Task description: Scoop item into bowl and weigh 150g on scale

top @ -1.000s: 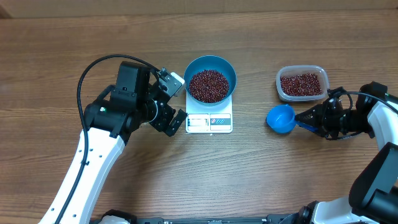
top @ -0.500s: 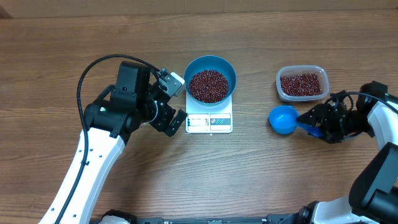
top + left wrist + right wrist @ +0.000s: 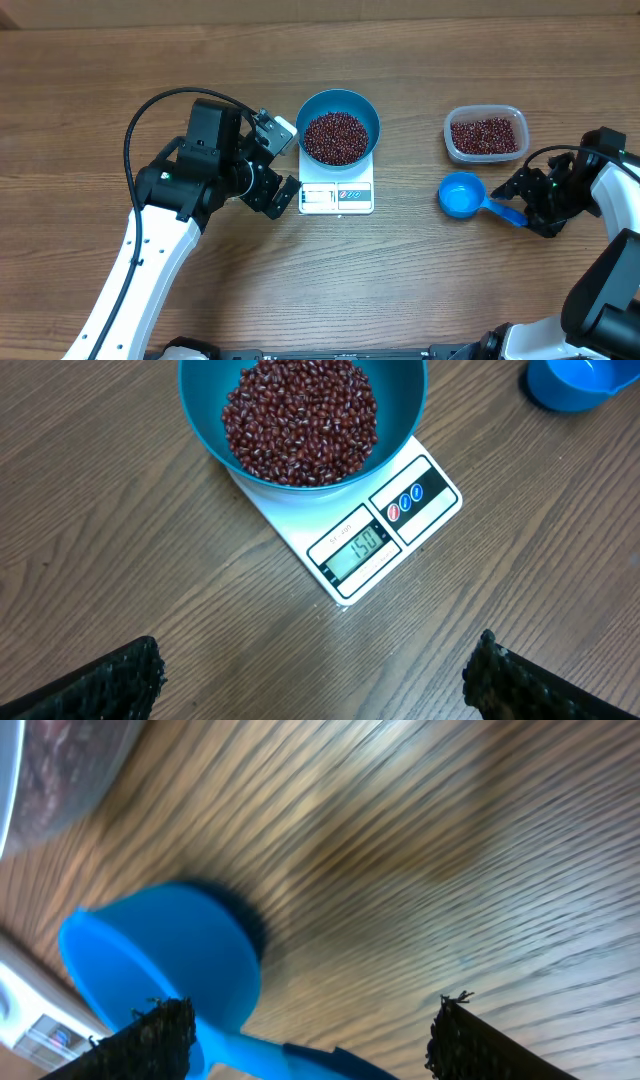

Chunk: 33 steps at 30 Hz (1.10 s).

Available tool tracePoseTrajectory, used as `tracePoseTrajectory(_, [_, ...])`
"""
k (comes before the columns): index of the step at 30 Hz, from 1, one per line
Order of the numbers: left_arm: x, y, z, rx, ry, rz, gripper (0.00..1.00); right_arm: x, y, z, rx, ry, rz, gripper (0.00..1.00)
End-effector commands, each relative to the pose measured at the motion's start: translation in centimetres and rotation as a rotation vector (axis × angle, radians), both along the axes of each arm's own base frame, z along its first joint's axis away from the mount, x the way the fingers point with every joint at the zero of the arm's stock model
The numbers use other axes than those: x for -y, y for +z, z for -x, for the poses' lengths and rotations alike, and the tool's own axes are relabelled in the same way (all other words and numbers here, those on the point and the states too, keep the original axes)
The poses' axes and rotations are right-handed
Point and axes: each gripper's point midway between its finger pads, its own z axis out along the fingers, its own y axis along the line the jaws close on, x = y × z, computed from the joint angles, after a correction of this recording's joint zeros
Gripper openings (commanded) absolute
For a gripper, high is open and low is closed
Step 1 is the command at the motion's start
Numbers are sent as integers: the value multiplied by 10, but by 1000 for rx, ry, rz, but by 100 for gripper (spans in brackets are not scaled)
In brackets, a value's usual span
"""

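The blue bowl (image 3: 372, 118) (image 3: 403, 435) sits on the white scale (image 3: 322, 198) (image 3: 427, 493), filled with dark red-brown beans (image 3: 336, 137) (image 3: 300, 420). The scale's display reads 150. My left gripper (image 3: 291, 163) (image 3: 320, 685) hovers just left of the scale, open and empty. The small blue scoop (image 3: 459, 195) (image 3: 160, 960) lies empty on the table to the right of the scale. My right gripper (image 3: 527, 203) (image 3: 308, 1020) is open at its handle end. The handle runs loose between the spread fingers, close to the left one (image 3: 150, 1040).
A clear plastic tub (image 3: 485, 133) holding more beans stands behind the scoop at the right. The scoop's cup (image 3: 572, 380) shows at the left wrist view's top right corner. Bare wood table surrounds everything.
My right gripper has opened and let go of the scoop's handle while shifting slightly right. The scoop now rests on the table a bit further right. The left arm has not moved.
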Motion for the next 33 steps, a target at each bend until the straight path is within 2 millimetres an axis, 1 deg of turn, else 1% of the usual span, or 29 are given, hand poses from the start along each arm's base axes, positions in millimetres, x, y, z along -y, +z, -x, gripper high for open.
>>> tracePoseTrajectory(1, [3,-3,1,-20,4,16,100,14,-1,0,-41,-97,73,77])
tracePoseTrajectory(7, [3,-3,1,-20,4,16,100,32,13,-8,-41,-148,155,78])
tracePoseTrajectory(9, [3,-3,1,-20,4,16,100,35,21,-15,-19,-152,162,77])
tracePoseTrajectory(14, [3,-3,1,-21,4,16,100,40,39,-25,9,-143,174,77])
tracePoseTrajectory(16, [3,-3,1,-21,4,16,100,41,44,-28,18,-143,177,78])
tracePoseTrajectory(21, [3,-3,1,-20,4,16,100,41,48,-28,19,-142,177,77])
tracePoseTrajectory(23, [3,-3,1,-20,4,16,100,39,54,-32,47,-110,168,77])
tracePoseTrajectory(26, [3,-3,1,-20,4,16,100,32,80,-46,146,-51,141,77])
tracePoseTrajectory(28, [3,-3,1,-20,4,16,100,25,105,-55,226,4,144,77])
tracePoseTrajectory(30, [3,-3,1,-20,4,16,100,16,137,-62,297,69,165,77])
tracePoseTrajectory(31, [3,-3,1,-20,4,16,100,7,157,-64,335,122,182,77])
tracePoseTrajectory(33, [3,-3,1,-20,4,16,100,-7,178,-65,371,187,196,77])
